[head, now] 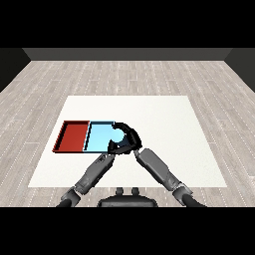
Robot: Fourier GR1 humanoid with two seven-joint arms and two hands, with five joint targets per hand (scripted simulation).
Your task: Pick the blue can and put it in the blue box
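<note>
Handover step: right hand (128,135) curled round the can (117,135) at the blue tray (98,137) edge; next, release.

A: Counter (164,129) finish?
B: Matt white, smooth. Floor (50,79): pale wood-look planks.
A: Trays?
B: Red tray (73,135) and light blue tray (98,137): smooth, plastic-like. Forearms: grey, slight sheen.

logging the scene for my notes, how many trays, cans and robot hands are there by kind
Trays: 2, one red tray and one light blue tray
Cans: 1, a blue can at the light blue tray's right edge, held by the right hand
Hands: 2, the right hand and the left hand
Total: 5
</note>
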